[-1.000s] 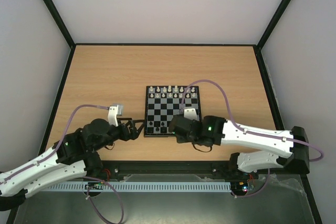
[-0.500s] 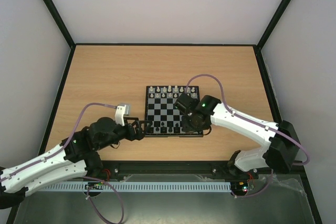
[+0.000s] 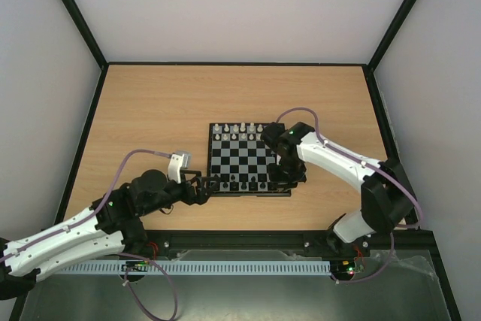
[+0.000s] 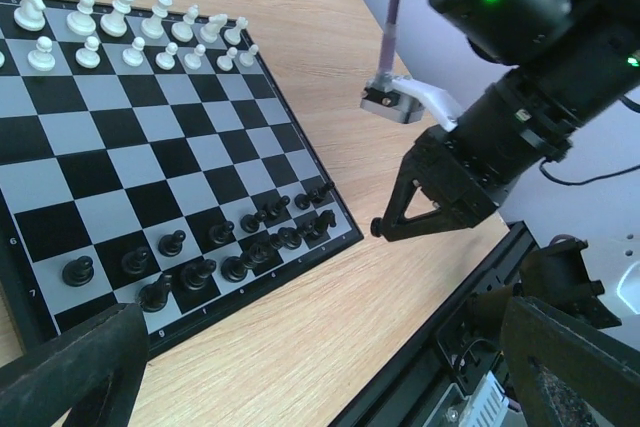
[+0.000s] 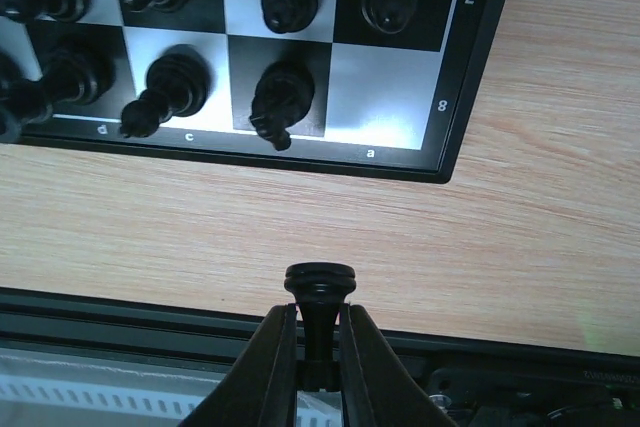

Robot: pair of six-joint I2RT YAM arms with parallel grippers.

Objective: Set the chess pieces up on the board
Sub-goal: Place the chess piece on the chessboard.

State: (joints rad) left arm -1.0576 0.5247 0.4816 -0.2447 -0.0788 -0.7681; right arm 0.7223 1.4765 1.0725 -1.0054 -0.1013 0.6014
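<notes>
Placing a back-row piece: the right hand [image 5: 318, 319], pinched onto a black piece [image 5: 320, 282], needs lowering onto the board's [image 5: 462, 47] empty corner square [image 5: 385, 92], 5 o'clock from above. The left hand [image 4: 325, 362] gapes, empty.

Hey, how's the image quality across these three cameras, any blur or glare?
Top external: evenly lit, sharp, but the chess pieces are tiny. Left wrist: board crisp, gripper fingers blurred. Right wrist: glare whitens the light squares; gripped black piece is a silhouette.

Left hand [image 4: 320, 362] spread wide, right hand [image 5: 320, 327] pinched
</notes>
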